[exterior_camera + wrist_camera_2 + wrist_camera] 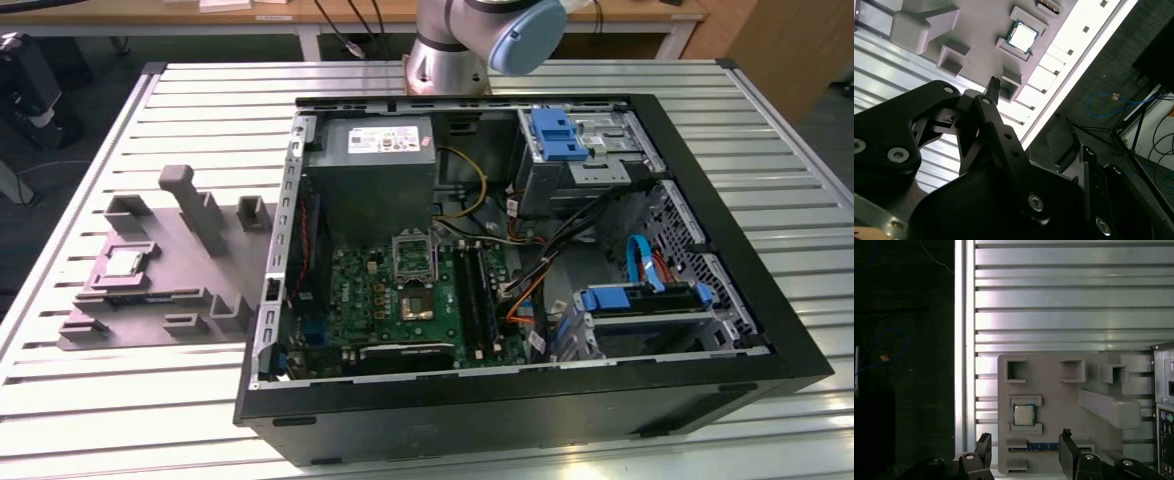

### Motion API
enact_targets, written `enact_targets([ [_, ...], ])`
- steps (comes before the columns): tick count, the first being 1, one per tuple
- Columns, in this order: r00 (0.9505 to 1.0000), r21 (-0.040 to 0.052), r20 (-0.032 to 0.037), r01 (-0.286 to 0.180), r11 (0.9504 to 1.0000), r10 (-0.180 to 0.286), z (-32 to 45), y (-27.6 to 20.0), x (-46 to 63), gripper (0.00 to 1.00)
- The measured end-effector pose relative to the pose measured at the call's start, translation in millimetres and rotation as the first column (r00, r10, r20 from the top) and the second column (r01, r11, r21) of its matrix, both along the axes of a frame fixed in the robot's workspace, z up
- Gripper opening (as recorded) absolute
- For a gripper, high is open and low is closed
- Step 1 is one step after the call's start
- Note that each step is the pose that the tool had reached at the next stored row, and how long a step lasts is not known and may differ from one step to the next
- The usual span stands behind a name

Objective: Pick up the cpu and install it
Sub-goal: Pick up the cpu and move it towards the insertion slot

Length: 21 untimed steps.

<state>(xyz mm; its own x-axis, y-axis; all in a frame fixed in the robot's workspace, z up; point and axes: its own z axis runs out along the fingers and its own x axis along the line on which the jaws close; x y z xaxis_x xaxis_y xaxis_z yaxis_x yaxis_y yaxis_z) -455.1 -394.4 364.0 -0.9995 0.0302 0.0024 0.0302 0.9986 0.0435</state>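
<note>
- One cpu (124, 262) lies in a grey holder tray (187, 275) at the exterior view's left, beside the open computer case (534, 410).
- In the second wrist view, the cpu (1021, 36) sits in its recess, untouched.
- In the first wrist view, the gripper (1026, 452) hangs over the tray near the cpu (1024, 415), its fingers (1069, 452) spread apart and empty.

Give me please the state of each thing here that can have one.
cpu: lying flat in a recess, not gripped.
grey holder: flat on the slatted table, with the cpu seated in it.
gripper: open, holding nothing.
computer case: lying on its side, side panel off, inside exposed.
</note>
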Motion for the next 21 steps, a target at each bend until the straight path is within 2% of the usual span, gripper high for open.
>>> enact_targets([
  [21,1.0,0.0,-0.0001,0.0,1.0,0.0,-7.4,0.0,0.0,0.65],
])
